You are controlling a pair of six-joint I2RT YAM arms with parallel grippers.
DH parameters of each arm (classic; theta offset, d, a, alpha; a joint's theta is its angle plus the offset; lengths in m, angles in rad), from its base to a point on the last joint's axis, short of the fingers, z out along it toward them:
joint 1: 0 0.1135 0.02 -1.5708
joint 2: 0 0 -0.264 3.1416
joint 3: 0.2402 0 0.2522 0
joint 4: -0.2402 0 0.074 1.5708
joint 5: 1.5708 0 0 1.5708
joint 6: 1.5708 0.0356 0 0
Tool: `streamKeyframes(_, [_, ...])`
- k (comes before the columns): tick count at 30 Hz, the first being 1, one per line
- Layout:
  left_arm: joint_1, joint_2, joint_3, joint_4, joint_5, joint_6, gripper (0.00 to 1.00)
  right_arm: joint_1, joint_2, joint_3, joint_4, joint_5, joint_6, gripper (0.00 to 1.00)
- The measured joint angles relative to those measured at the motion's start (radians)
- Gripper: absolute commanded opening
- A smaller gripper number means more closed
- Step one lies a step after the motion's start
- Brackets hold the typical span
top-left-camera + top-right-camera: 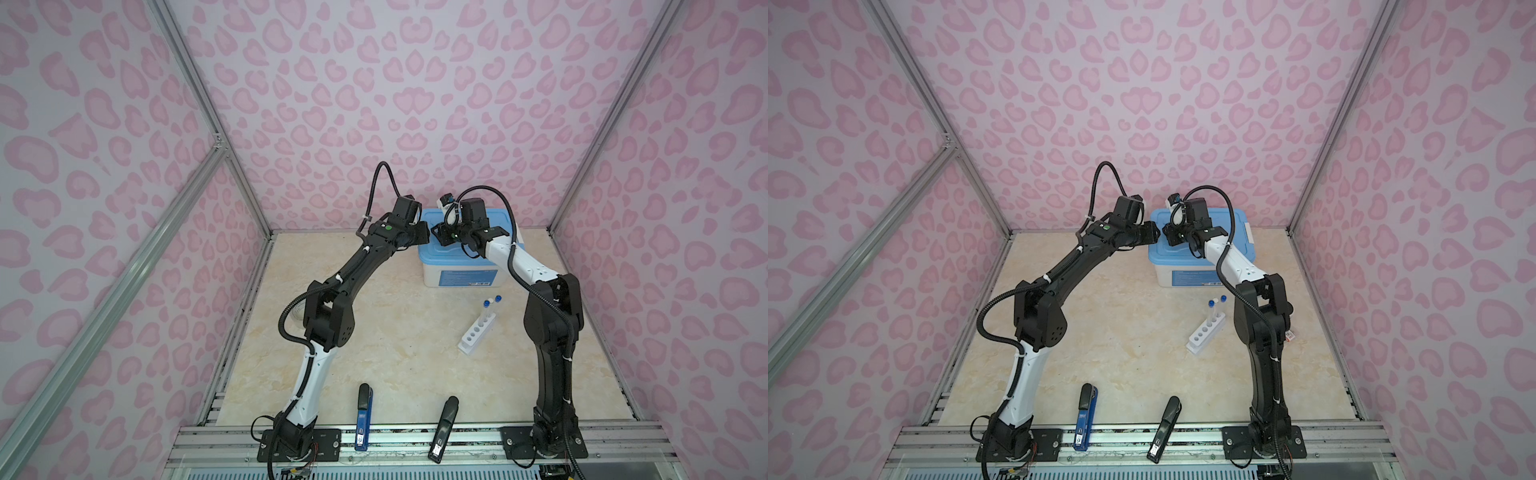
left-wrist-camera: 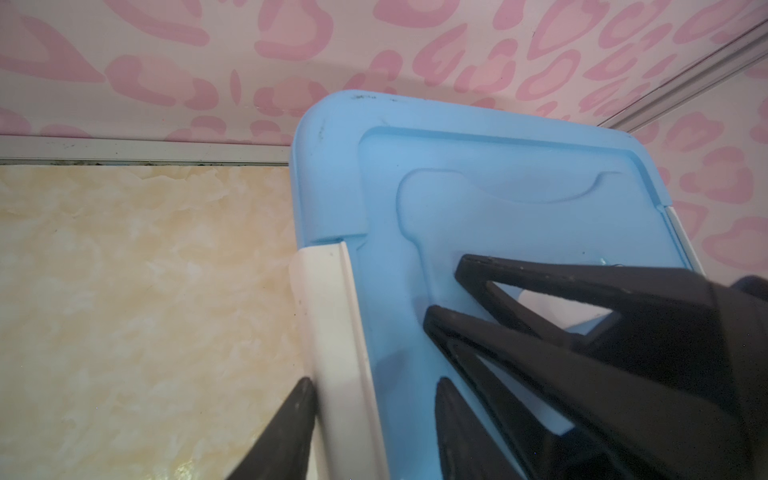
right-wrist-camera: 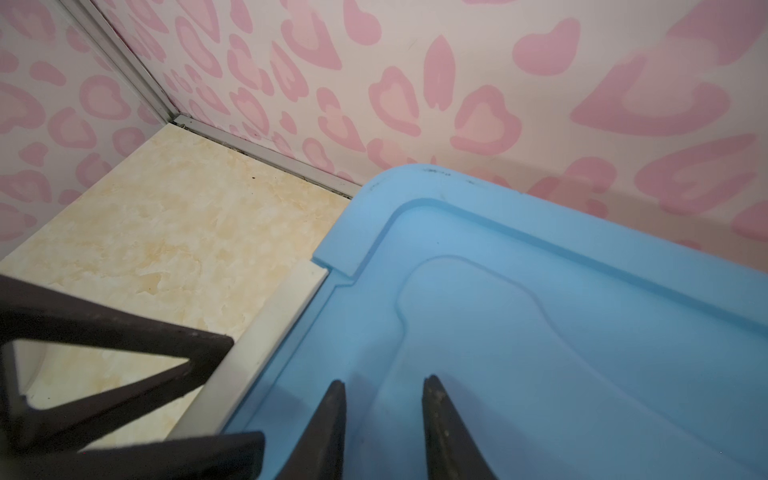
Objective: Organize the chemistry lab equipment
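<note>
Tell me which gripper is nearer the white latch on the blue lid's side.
Left. The left gripper straddles the white latch, one finger outside it, one over the blue lid. The right gripper sits farther in, above the lid, clear of the latch.

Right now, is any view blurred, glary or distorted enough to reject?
In both top views, frame rails splay outward, wide-angle, light even; left wrist view, blue lid sharp, left gripper fingers soft; right wrist view, smeared patch on the wall.

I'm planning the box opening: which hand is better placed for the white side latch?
Likely left: the left hand straddles the white latch with open fingers; the right hand hovers over the blue lid.
</note>
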Motion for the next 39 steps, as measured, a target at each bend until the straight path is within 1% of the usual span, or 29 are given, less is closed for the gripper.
streamKeyframes(5, [0.024, -0.01, -0.043, 0.048, 0.053, 0.029, 0.58, -0.002, -0.001, 0.01, -0.017, 0.0, 0.0, 0.32])
streamKeyframes(10, [0.064, -0.037, -0.152, 0.127, 0.1, 0.05, 0.58, -0.002, -0.008, 0.014, -0.034, 0.0, 0.0, 0.32])
streamKeyframes(12, [0.072, -0.069, -0.204, 0.166, 0.092, 0.08, 0.58, -0.003, -0.008, 0.024, -0.05, 0.002, 0.001, 0.32])
streamKeyframes(17, [0.079, -0.165, -0.323, 0.197, 0.042, 0.154, 0.57, -0.004, -0.002, 0.053, -0.09, 0.007, 0.002, 0.32])
streamKeyframes(22, [0.089, -0.354, -0.56, 0.278, 0.03, 0.207, 0.55, -0.004, 0.002, 0.073, -0.122, 0.011, 0.005, 0.32])
streamKeyframes(25, [0.088, -0.526, -0.71, 0.337, 0.034, 0.235, 0.55, -0.004, 0.005, 0.077, -0.128, 0.012, 0.005, 0.32])
streamKeyframes(28, [0.092, -0.763, -0.839, 0.38, 0.041, 0.256, 0.54, -0.003, 0.005, 0.077, -0.129, 0.013, 0.005, 0.32])
streamKeyframes(29, [0.1, -0.848, -0.874, 0.399, 0.052, 0.257, 0.53, -0.003, 0.006, 0.08, -0.131, 0.013, 0.005, 0.32])
streamKeyframes(31, [0.137, -0.933, -0.925, 0.503, 0.061, 0.253, 0.51, 0.003, 0.011, 0.097, -0.148, 0.017, 0.005, 0.32])
streamKeyframes(32, [0.155, -0.938, -0.949, 0.57, 0.06, 0.244, 0.51, 0.006, 0.013, 0.108, -0.16, 0.023, 0.005, 0.33])
streamKeyframes(33, [0.179, -0.934, -0.983, 0.601, 0.063, 0.224, 0.51, 0.011, 0.016, 0.124, -0.179, 0.036, 0.004, 0.36])
streamKeyframes(36, [0.239, -0.894, -1.07, 0.54, 0.091, 0.16, 0.5, 0.038, 0.026, 0.189, -0.274, 0.084, -0.013, 0.45])
streamKeyframes(37, [0.252, -0.887, -1.082, 0.523, 0.1, 0.144, 0.5, 0.05, 0.029, 0.212, -0.314, 0.104, -0.015, 0.51])
streamKeyframes(39, [0.268, -0.882, -1.082, 0.552, 0.123, 0.124, 0.49, 0.071, 0.031, 0.245, -0.373, 0.132, -0.033, 0.56])
